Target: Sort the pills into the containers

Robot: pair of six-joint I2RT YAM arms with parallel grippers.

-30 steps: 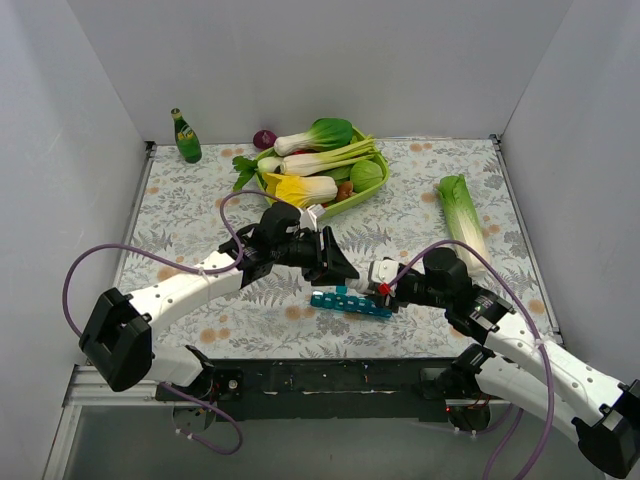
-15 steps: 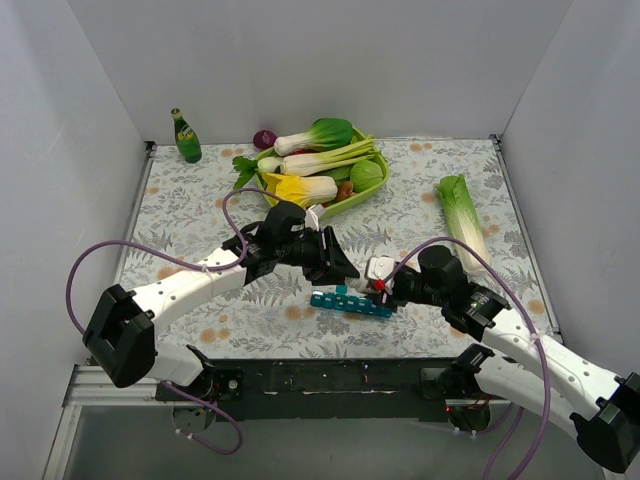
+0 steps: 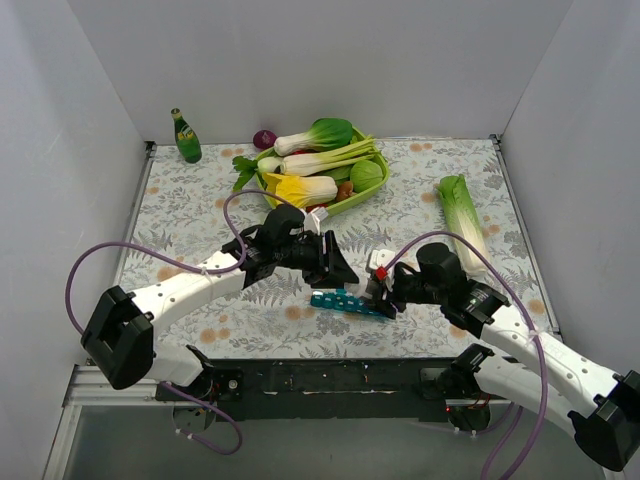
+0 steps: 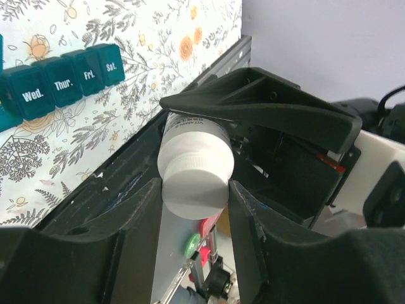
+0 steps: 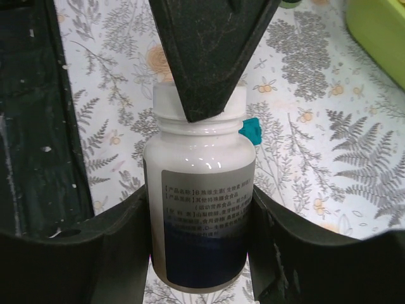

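Teal plastic marks the pill organiser (image 3: 350,302), which lies on the floral table (image 3: 190,200) near the front edge, just beneath the two grippers. The day lids we can read from the left wrist look closed.

Above it the white bottle (image 5: 201,171) hangs between the arms. The right gripper (image 5: 199,208) is clamped round its labelled body, and the left gripper (image 4: 195,190) is clenched on the cap (image 4: 195,166). We take this to be the uncapping step.

We see these risks:
- **Spill:** The bottle seems to sit nearer level than upright. If the cap comes free that way, pills could pour onto the table and scatter among the printed leaves. We cannot see any pills yet.
- **Slipping grip:** The body is smooth and glossy, so a twist at the cap may spin the whole bottle in the right jaws and leave the thread tight.
- **Drop:** If either grip lets go, the bottle would fall onto or beside the organiser and could knock it askew.
- **Closed lids:** With them down, anything poured would bounce off.

The green basket (image 5: 380,31) stands well behind and should not interfere.
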